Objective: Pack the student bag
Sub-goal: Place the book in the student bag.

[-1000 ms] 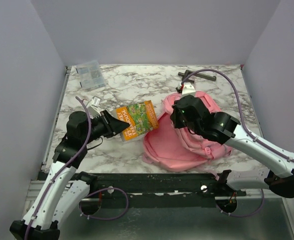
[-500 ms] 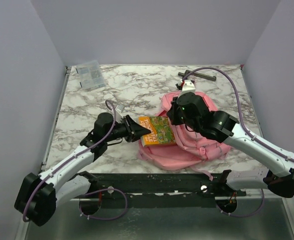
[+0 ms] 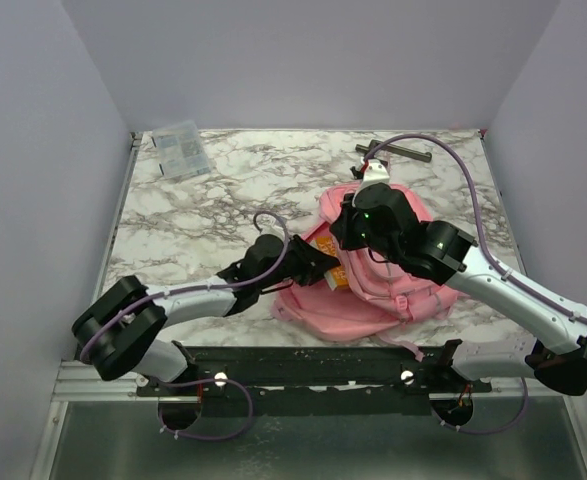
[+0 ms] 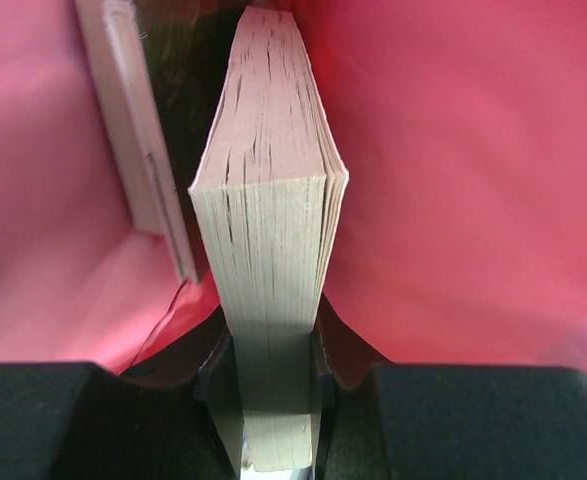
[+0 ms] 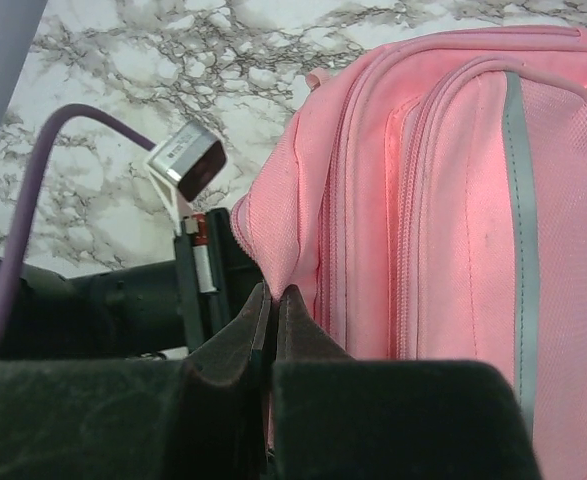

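Fingers [image 4: 216, 375] of left gripper [image 4: 270, 400] clamped book [image 4: 271, 210], its page edges inside student bag [image 3: 373, 290] | right gripper [image 5: 273, 305] pinched shut on bag's opening edge | bag lay on table's [image 3: 203, 190] right half

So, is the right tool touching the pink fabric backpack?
Touching. Right wrist view: the right tool pinches a fold of the pink fabric backpack.

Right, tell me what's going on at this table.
The left gripper is shut on a thick book, which sits edge-on inside the open pink student bag; from above only an orange sliver shows. The right gripper pinches the bag's fabric at the edge of the opening. The book is not yet released.
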